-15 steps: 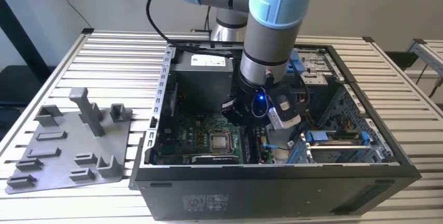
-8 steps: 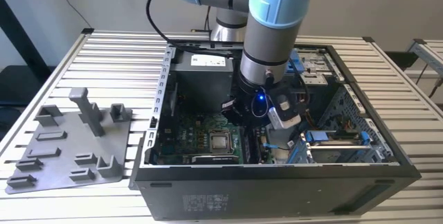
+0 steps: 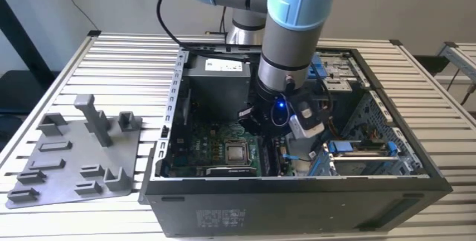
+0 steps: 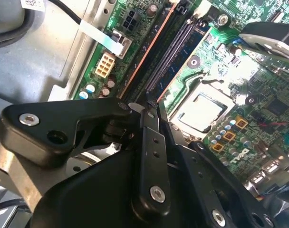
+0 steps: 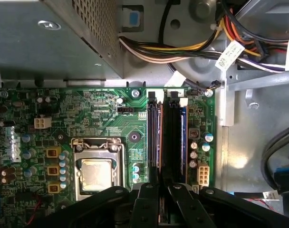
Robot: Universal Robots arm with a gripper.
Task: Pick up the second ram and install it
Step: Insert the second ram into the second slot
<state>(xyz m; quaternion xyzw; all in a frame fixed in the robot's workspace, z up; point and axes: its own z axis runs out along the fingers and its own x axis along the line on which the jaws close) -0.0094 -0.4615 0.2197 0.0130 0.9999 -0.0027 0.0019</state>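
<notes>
grey arm [image 3: 286, 46], blue caps, black pincer [image 4: 151, 111]

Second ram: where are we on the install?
Pickup looks done: the grey holder plate carries no stick. In hand: the hand sits right over the memory slots inside the case. Left: seating; I can't tell whether the ram is gripped or already slotted.

Place: we see a lab or workshop | Evidence: robot arm [image 3: 286, 46], open computer case [image 3: 297, 196], slatted metal table [image 3: 119, 68].
</notes>
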